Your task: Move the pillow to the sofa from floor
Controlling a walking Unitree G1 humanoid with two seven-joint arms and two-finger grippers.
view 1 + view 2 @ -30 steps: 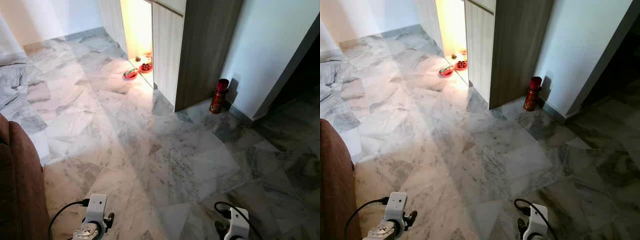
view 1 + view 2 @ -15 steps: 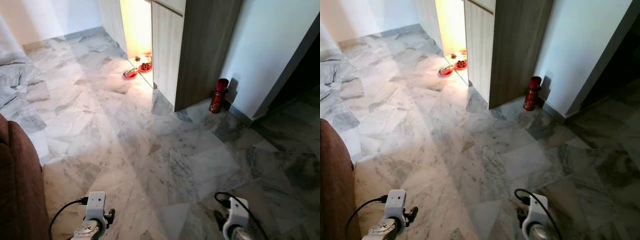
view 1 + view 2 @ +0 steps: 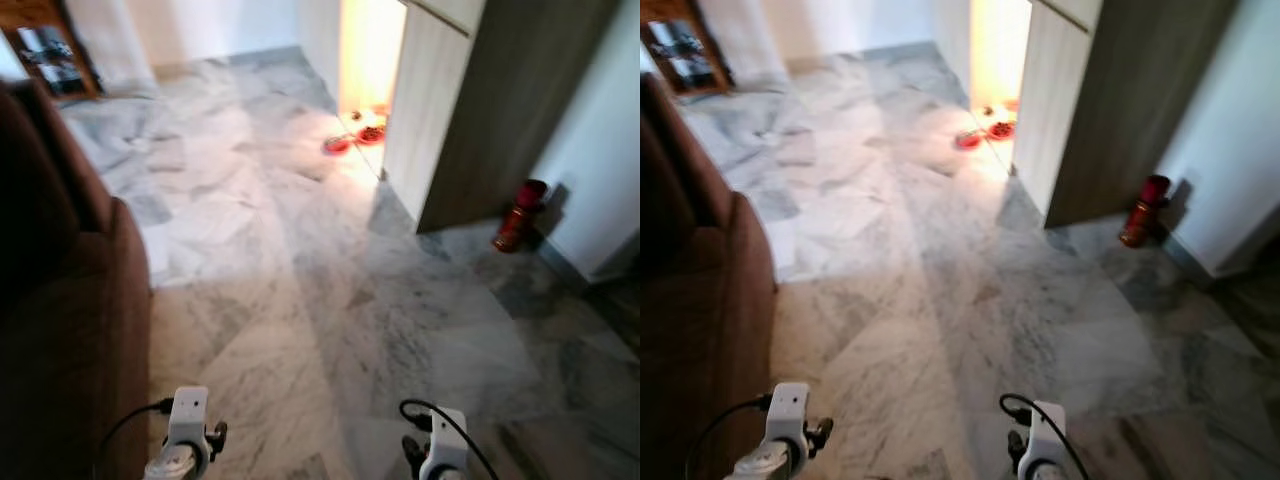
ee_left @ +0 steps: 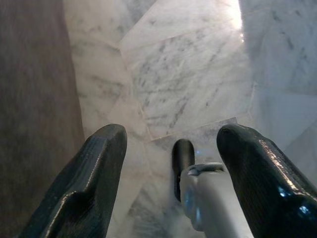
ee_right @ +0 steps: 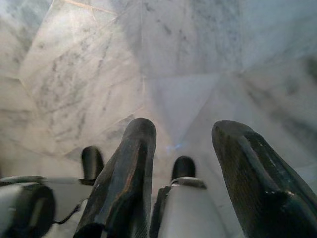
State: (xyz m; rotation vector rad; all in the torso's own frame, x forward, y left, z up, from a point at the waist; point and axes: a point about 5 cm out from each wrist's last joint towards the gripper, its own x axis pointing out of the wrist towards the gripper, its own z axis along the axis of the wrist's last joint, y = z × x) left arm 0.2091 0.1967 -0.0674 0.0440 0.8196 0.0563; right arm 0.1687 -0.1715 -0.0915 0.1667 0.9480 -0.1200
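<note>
Sofa (image 3: 60, 300) sits beside the left tool (image 4: 171, 163); both tools' fingers spread wide, empty, above marble floor (image 3: 330, 300).

Head stereo pair looks forward and steeply down from standing height over the grey-veined white marble floor (image 3: 300, 270); both eyes share the brown upholstered sofa arm (image 3: 70, 330) at left, the tall grey-brown wooden cabinet (image 3: 1120, 110) and the red cylindrical canister (image 3: 1142, 210) far right. Each wrist camera looks down along its own black fingers at the floor; the left one also catches the sofa's side.
</note>
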